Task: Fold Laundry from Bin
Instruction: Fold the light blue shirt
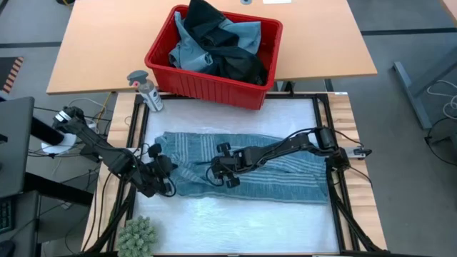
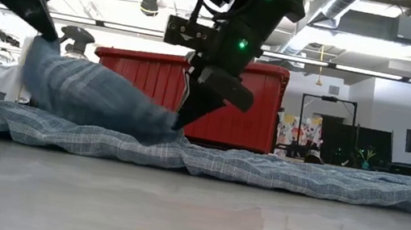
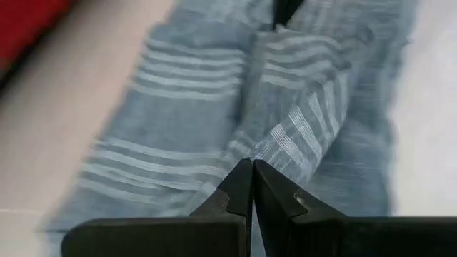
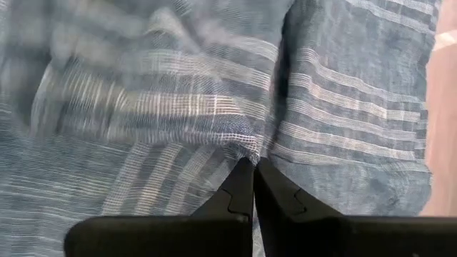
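Two dark, jointed arms trailing black cables; each tool, the left tool [image 1: 158, 173] and right tool [image 1: 222, 168], has matte black wedge-shaped fingers; green indicator lights glow on one wrist.

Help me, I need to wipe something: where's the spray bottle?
High view: the spray bottle stands left of the red bin, beyond the striped cloth.

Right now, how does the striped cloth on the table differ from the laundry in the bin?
The striped cloth lies spread along the table, while the bin laundry sits heaped in the red bin. The striped cloth is grey-blue with pale stripes; the bin laundry is light blue and black. Both pincers, left and right, pinch the striped cloth; neither touches the bin laundry. Both are soft fabric.
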`<state>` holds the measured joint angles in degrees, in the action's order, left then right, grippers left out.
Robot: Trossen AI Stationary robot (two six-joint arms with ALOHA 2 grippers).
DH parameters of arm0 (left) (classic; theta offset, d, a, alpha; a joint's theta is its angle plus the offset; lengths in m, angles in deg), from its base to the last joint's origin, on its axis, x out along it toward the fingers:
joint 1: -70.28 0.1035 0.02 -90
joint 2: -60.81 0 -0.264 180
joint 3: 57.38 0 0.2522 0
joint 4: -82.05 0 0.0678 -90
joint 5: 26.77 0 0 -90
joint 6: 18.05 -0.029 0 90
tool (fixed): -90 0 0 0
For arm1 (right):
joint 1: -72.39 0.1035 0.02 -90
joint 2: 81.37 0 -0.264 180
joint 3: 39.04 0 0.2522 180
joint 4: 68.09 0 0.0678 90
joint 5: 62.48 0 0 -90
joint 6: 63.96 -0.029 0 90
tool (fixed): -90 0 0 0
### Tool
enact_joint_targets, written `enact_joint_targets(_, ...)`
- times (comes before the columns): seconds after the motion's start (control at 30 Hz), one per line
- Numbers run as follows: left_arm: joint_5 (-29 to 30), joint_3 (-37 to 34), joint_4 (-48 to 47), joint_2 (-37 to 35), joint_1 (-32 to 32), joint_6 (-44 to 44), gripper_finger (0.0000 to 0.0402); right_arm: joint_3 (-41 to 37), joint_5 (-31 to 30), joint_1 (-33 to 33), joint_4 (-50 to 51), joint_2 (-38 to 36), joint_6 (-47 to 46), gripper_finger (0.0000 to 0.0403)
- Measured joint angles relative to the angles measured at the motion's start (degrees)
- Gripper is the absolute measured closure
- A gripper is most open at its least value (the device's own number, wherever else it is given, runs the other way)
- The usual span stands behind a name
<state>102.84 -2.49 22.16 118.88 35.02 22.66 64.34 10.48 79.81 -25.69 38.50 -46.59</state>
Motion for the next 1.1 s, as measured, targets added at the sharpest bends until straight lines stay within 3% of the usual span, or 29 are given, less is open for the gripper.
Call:
enact_joint_targets(0.17, -1.5, 1.7, -2.8, 0.0, 2.3, -4.1, 0.0401, 0.0, -0.1, -1.0, 0.1, 0.0, 0.0, 0.0362)
enact_joint_targets(0.47, -2.3, 1.7, -0.6, 0.9, 2.6, -1.7, 0.0401, 0.0, 0.7, -1.5, 1.3, 0.0, -0.4, 0.0358)
enact_joint_targets(0.83, -3.9, 1.7, -0.7, 8.2, 2.6, -1.0, 0.0401, 0.0, 6.9, -1.1, 3.9, -0.2, 1.3, 0.0329)
enact_joint_targets(1.1, -9.9, 1.6, 1.0, 10.5, 2.6, -3.1, 0.0364, 0.0, 8.3, -1.1, 8.8, -3.4, 9.3, 0.0292)
